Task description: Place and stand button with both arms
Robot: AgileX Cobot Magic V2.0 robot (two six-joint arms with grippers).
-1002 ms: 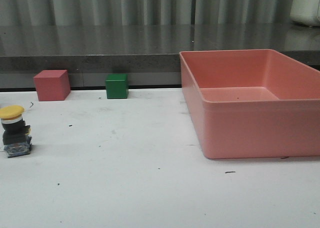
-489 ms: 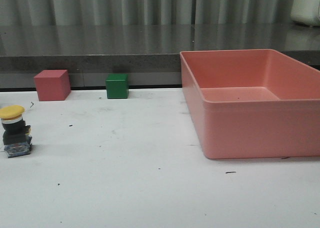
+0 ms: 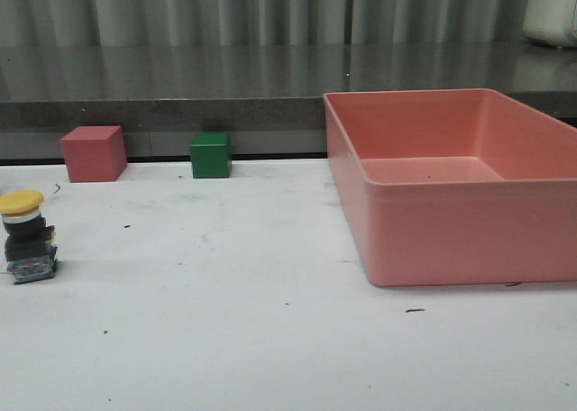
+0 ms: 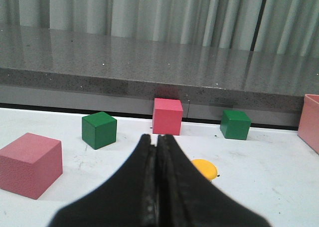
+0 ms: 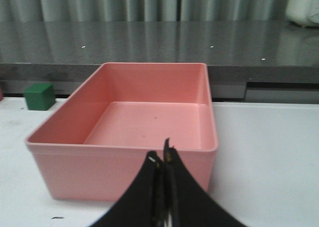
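Note:
The button (image 3: 24, 235) stands upright at the far left of the white table in the front view, yellow cap up, on its grey-black base. In the left wrist view only its yellow cap (image 4: 205, 169) shows, just beyond my left gripper (image 4: 155, 137), which is shut and empty; the fingers hide the body. My right gripper (image 5: 161, 155) is shut and empty, in front of the near wall of the pink tray (image 5: 124, 162). Neither arm shows in the front view.
The pink tray (image 3: 451, 231) fills the right of the table. A pinkish-red cube (image 3: 93, 153) and a green cube (image 3: 210, 155) sit at the back edge. The left wrist view shows two green cubes (image 4: 99, 130) (image 4: 235, 124) and two pinkish-red cubes (image 4: 167, 116) (image 4: 30, 163).

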